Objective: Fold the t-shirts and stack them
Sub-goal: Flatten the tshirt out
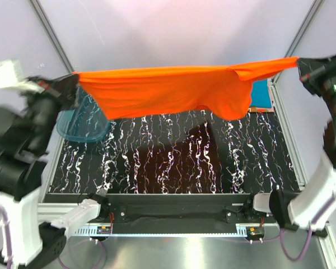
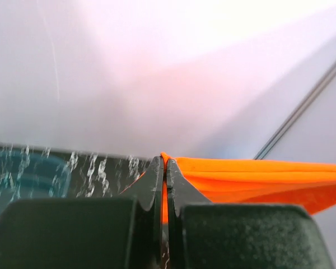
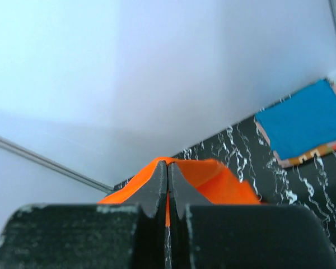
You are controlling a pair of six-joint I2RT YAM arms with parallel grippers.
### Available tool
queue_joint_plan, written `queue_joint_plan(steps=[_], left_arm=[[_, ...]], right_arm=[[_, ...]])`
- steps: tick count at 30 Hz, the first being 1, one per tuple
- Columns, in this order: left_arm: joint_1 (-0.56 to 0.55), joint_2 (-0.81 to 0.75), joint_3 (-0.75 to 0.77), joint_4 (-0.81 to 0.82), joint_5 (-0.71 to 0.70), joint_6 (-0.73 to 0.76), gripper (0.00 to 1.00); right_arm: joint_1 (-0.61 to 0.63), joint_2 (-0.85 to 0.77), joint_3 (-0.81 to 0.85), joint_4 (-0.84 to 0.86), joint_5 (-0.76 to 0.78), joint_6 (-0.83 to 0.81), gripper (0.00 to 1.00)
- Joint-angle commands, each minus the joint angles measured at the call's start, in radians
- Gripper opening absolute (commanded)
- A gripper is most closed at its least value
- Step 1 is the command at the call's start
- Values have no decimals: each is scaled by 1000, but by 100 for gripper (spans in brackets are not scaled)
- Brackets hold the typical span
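1. The bright orange-red soft cloth t-shirt [image 1: 168,89] hangs in the air, stretched wide between the two arms above the black white-veined table top [image 1: 157,168]. No part of it touches the table.
2. The left gripper [image 2: 165,162] is clamped on the shirt's left end. Its black fingers are pressed together with a thin edge of orange cloth between them.
3. The right gripper [image 3: 168,165] is likewise closed tight on the right end, where a fold of orange cloth bulges out just past the fingertips.
4. The shirt's upper edge runs almost straight from claw to claw and is a little higher on the right. The body sags below it, lowest toward the right.
5. A translucent teal plastic tub [image 1: 81,128] stands on the table at the far left. Seen from above, the shirt's lower left corner covers part of its rim.
6. A teal-blue t-shirt folded square [image 3: 305,120] lies flat on the far right of the table. The top camera sees it partly hidden behind the hanging shirt.
7. Pinkish-orange cloth edges [image 3: 308,156] show under the blue square along its near side.
8. A dark shadow [image 1: 196,151] lies on the table below the shirt.
9. Slanted grey metal frame posts [image 1: 50,33] rise at both far corners against pale walls.
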State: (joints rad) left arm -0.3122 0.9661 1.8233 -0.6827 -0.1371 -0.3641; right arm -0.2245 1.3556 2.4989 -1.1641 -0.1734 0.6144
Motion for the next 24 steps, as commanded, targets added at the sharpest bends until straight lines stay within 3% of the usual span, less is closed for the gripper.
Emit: queue_joint_plan(steps=[1,7,14,19,24], left_arm=[[10,-96,-15,94,25,34,0],[10,-236,-48,101,67,11,0],[10,-423,-137,103,67,16,0],[10,-463,-330,135,80,14,0],[10,-455,-646,271,82,-5,0]], right_arm=[[-10,-104,25,52,57,-59,0],[-9,-257,29,73,98,-76,0],[-10,-450,-165,161,89,-50,0],[-10,-556,-539,285,42,-21,0],[-10,-607,-932,423,6,-8,0]])
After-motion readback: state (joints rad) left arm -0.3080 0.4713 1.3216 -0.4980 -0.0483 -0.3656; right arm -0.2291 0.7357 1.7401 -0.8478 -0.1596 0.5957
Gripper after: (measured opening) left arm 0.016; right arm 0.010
